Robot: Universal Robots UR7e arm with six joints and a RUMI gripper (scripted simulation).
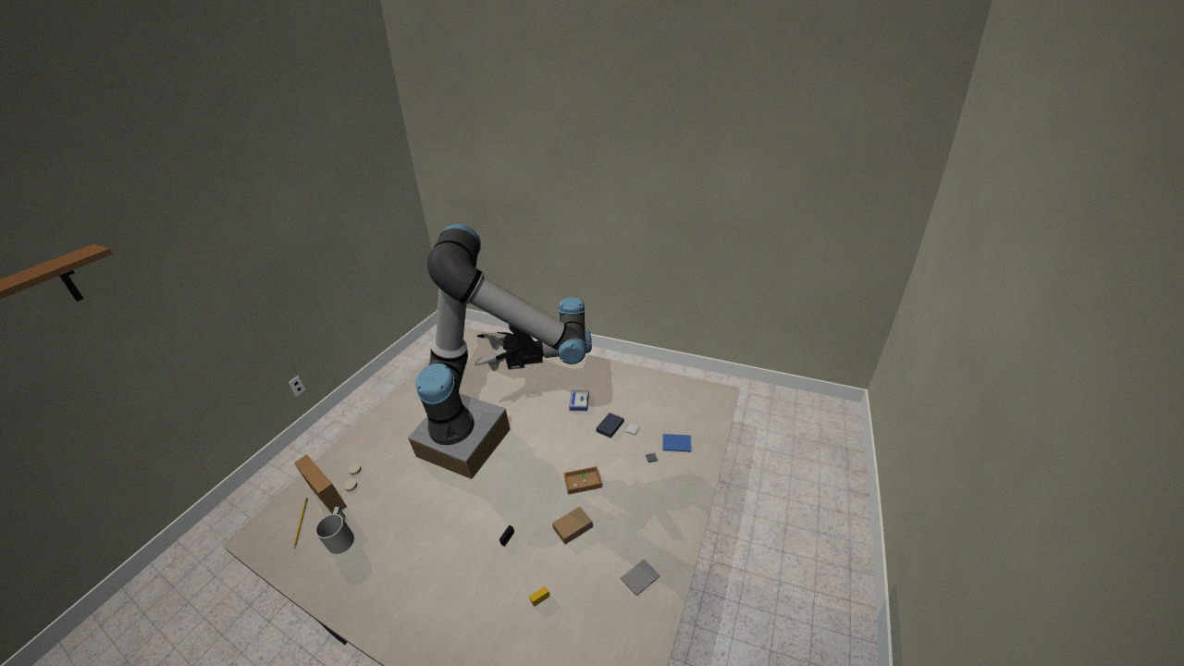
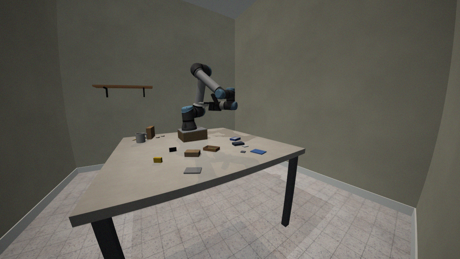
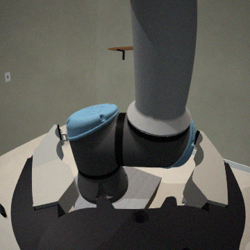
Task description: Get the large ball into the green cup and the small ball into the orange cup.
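Observation:
The wooden puzzle (image 1: pixel 583 479) is a small open-looking brown tray lying flat near the middle of the table, and it also shows in the exterior view (image 2: pixel 211 148). A green spot shows inside it; the balls and cups are too small to tell apart. My gripper (image 1: pixel 488 351) is open and empty, held high above the table beside the arm's base, far from the puzzle. It also shows in the exterior view (image 2: pixel 201 103). In the wrist view the two fingers stand wide apart, pointing at the arm's own lower joints.
Near the puzzle lie a brown box (image 1: pixel 572 524), a black block (image 1: pixel 506 535), a yellow block (image 1: pixel 539 595) and a grey plate (image 1: pixel 639 577). Further back are a blue pad (image 1: pixel 676 442) and a dark box (image 1: pixel 610 425). A mug (image 1: pixel 334 532) and wooden block (image 1: pixel 318 482) stand at the left.

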